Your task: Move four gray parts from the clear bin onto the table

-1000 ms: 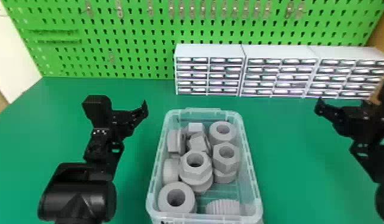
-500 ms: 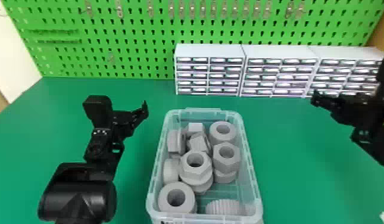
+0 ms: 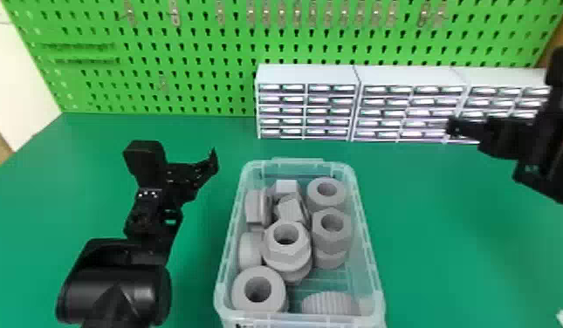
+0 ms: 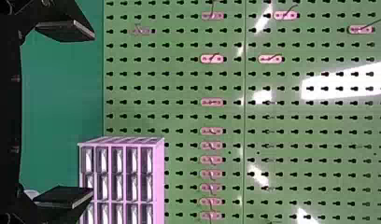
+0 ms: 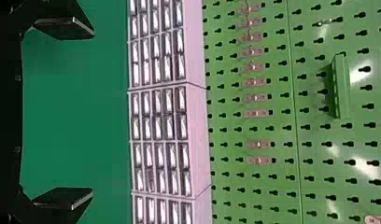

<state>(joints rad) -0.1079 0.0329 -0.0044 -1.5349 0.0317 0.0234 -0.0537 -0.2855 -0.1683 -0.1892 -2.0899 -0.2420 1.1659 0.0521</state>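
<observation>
- Right gripper point(image 3: 454, 125) has shifted left.
- It and the left gripper point(image 3: 212, 162) gape wide, empty.
- Clear bin point(image 3: 302, 320) holds gray parts point(image 3: 289, 256); near-side print point(image 3: 243, 325) unreadable.

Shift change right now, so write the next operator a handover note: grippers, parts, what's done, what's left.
Left gripper: open, nothing between its fingers, left of the bin.
Right gripper: open, nothing between its fingers, out to the right of the bin.
Parts: the gray parts seen all lie in the clear bin, several crowded or stacked, a ridged one near its front wall.
Done: no move onto the table that I can make out.
Left: by that, all four moves, each one a grasp, a lift out and a set-down.
</observation>
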